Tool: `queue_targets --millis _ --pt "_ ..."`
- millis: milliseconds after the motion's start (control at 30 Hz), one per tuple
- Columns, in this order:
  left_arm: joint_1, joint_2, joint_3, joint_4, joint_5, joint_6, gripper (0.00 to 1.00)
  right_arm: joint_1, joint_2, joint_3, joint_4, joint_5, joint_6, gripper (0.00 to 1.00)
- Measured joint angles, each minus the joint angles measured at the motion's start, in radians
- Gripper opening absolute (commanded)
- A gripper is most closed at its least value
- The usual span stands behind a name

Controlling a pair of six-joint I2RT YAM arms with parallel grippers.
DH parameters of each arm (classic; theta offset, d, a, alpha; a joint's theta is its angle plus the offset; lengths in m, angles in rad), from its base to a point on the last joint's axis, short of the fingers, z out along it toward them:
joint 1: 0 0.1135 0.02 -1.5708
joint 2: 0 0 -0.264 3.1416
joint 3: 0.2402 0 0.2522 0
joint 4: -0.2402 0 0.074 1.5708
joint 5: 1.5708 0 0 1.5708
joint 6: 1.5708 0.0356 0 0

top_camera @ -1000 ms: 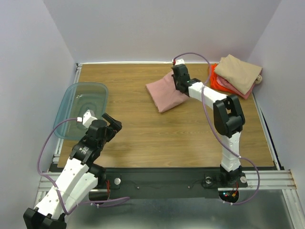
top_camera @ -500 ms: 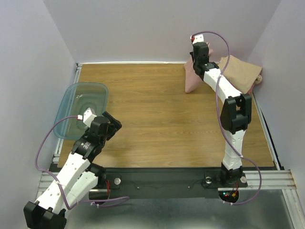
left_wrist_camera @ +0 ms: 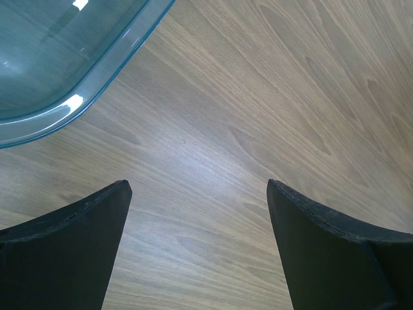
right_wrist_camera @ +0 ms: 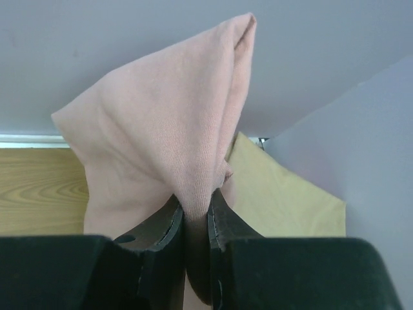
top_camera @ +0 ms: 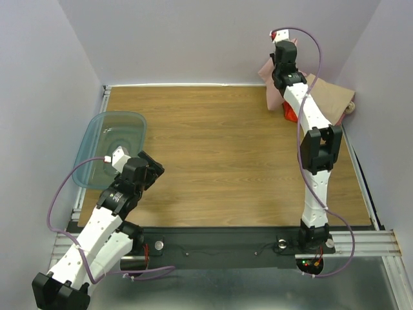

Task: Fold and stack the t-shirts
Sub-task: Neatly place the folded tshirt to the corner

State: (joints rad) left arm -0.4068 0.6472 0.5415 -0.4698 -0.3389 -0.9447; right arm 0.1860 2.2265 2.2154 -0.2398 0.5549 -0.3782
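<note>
Right fingers (right_wrist_camera: 169, 248) clamp dusty-pink tee (right_wrist_camera: 169, 139) aloft near tan tee (right_wrist_camera: 284, 190); left fingers (left_wrist_camera: 71, 248) spread

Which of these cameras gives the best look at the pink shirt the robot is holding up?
The right wrist view: the pink shirt looms large, pinched in the right end effector. The top view shows only a scrap of it beside the right arm. The left wrist view shows none of it.
</note>
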Motion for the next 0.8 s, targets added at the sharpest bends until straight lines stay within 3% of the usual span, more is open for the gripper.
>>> queue_targets --millis 333,567,800 --pt "0.0 0.012 0.0 0.0 -0.006 0.0 0.98 -0.116 -0.023 -0.025 -0.012 -0.014 0.067 0.0" --pt "0.0 0.025 0.0 0.001 -0.006 0.0 0.98 -0.27 -0.088 -0.04 -0.057 -0.04 0.233 0.0" --pt "0.0 0.031 0.0 0.001 -0.006 0.0 0.98 -0.425 -0.164 -0.154 -0.067 -0.175 0.432 0.01"
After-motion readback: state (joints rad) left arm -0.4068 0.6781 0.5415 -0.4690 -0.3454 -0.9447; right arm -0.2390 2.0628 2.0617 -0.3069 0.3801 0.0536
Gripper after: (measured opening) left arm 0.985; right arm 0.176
